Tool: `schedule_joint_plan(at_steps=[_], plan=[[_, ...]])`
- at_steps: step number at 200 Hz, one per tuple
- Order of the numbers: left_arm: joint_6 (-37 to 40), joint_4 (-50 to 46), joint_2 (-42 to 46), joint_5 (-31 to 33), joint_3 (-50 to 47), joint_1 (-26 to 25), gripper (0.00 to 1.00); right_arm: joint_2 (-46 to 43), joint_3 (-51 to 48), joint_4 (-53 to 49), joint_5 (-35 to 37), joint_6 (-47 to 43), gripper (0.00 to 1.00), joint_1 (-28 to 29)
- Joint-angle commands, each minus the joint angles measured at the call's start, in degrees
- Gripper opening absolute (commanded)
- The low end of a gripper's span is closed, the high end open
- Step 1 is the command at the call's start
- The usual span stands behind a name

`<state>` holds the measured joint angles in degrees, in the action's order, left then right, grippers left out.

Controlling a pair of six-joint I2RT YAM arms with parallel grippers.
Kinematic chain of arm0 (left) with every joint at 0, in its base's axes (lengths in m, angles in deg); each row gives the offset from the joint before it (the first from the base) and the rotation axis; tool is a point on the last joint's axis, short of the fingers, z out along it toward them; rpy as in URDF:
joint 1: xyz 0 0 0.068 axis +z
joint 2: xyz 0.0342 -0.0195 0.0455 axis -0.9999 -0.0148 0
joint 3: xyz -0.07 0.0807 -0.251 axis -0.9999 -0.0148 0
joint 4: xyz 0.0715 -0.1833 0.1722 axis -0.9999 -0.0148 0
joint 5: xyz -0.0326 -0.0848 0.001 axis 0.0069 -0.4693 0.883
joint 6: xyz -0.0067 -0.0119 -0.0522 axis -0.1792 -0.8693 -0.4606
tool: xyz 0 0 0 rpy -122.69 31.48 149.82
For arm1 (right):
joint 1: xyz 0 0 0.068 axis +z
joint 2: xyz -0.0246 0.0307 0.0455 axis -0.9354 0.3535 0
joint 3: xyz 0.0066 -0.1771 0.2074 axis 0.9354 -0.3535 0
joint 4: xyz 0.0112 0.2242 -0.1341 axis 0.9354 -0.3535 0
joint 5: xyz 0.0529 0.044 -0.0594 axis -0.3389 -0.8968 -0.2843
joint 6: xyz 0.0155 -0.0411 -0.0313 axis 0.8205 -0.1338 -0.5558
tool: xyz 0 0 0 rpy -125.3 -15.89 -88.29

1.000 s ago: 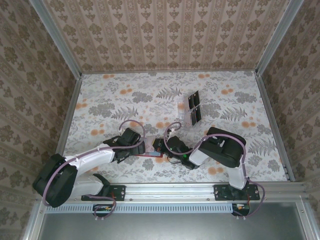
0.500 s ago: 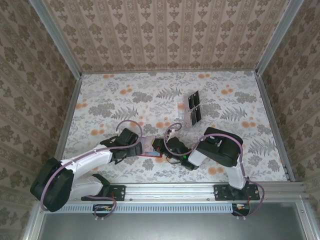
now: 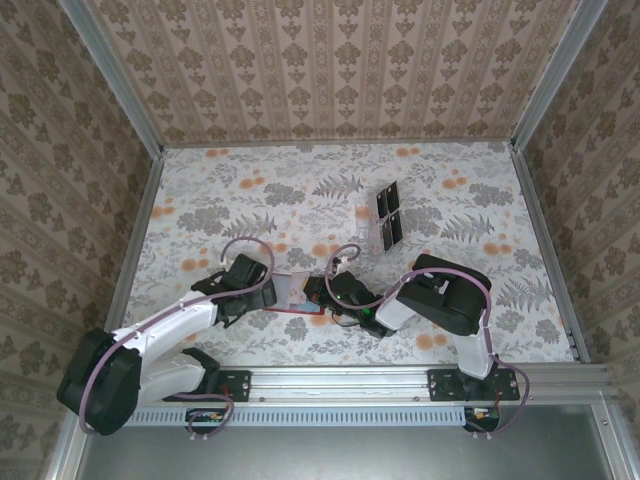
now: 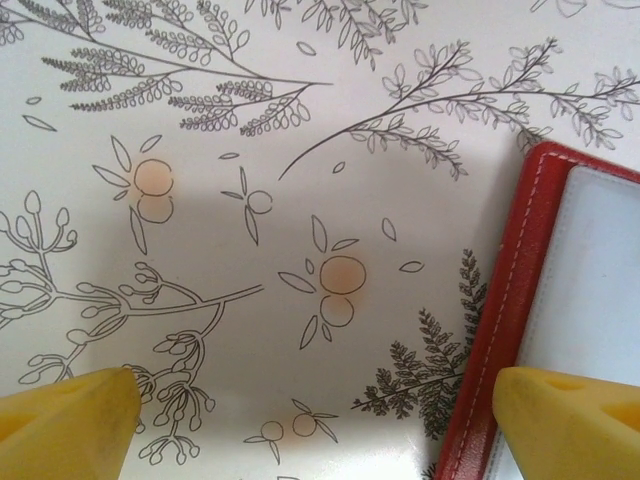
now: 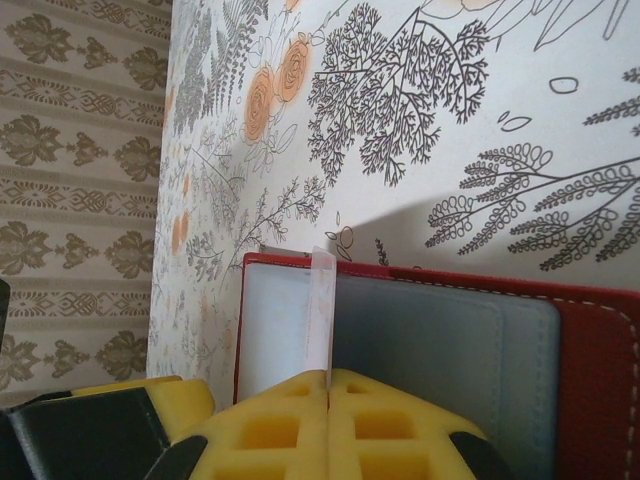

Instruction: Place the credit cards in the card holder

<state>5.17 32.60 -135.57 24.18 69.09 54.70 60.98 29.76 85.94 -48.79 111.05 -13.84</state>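
**A:** What changed?

**B:** The left end effector (image 4: 320, 425) slid left. It is wide open and empty. One red card holder (image 4: 498, 300) lies open on the bench (image 3: 200, 200). The right end effector (image 5: 328, 390) is shut tight on its thin flap.

**A:** Cards?

**B:** I think four credit cards (image 3: 388, 215), well behind, in one clear rack (image 3: 366, 215).

left arm (image 3: 165, 322) and right arm (image 3: 455, 295) were white-shelled, black-jointed; lilac cables (image 3: 243, 244) looped behind the left pincer's (image 4: 318, 418) yellow fingertips (image 4: 70, 418).

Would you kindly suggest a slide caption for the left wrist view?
Open left gripper above the floral table, red card holder lying open at right.
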Motion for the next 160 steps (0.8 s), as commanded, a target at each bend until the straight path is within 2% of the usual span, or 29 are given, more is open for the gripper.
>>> schedule_joint_plan(at_steps=[1, 74, 160], plan=[[-2.04, -0.83, -0.08, -0.16, -1.4, 0.27, 1.0, 0.49, 0.18, -7.78, 0.64, -1.23, 0.0, 0.52], [-4.28, 1.39, -0.04, -2.52, -4.57, 0.18, 1.0, -0.54, 2.01, -9.94, -0.3, -1.16, 0.0, 1.73], [-4.15, 2.06, 0.92, -3.15, -5.53, 0.1, 1.0, -2.83, 1.65, -14.03, 2.63, 0.96, 0.0, 3.94]])
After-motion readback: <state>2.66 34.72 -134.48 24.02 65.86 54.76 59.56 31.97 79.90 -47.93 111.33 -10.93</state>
